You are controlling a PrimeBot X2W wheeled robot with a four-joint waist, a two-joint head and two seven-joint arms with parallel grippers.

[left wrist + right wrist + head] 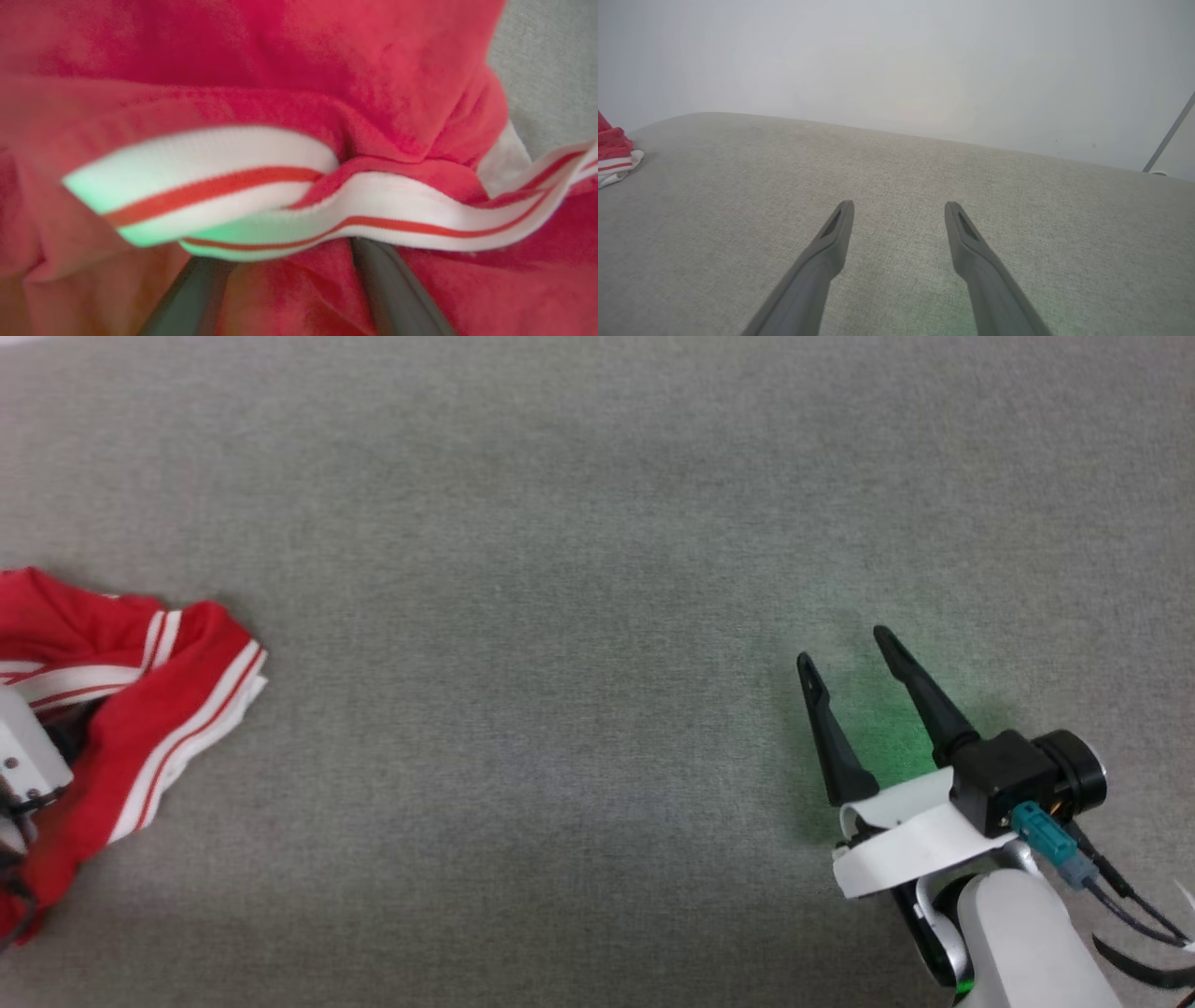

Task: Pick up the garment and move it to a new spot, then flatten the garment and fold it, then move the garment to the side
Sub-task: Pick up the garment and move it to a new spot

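Head view: the garment point(121, 709), red with white striped bands, lies bunched at the left edge of the grey fabric surface point(560, 569), partly cut off by the frame and draped round my pale left arm point(23, 751). Left wrist view, blurred and close: red folds point(327, 70) and a twisted white band cover the left gripper point(285, 261); its two dark fingers point(387, 284) run under the band, tips hidden, still open and not yet pinching cloth. Well apart, at lower right, the right gripper point(841, 646) hangs over bare surface with fingers spread wide and nothing between them, a green glow beneath. Right wrist view shows those fingers point(831, 252) parted, the garment's edge point(614, 149) far left.
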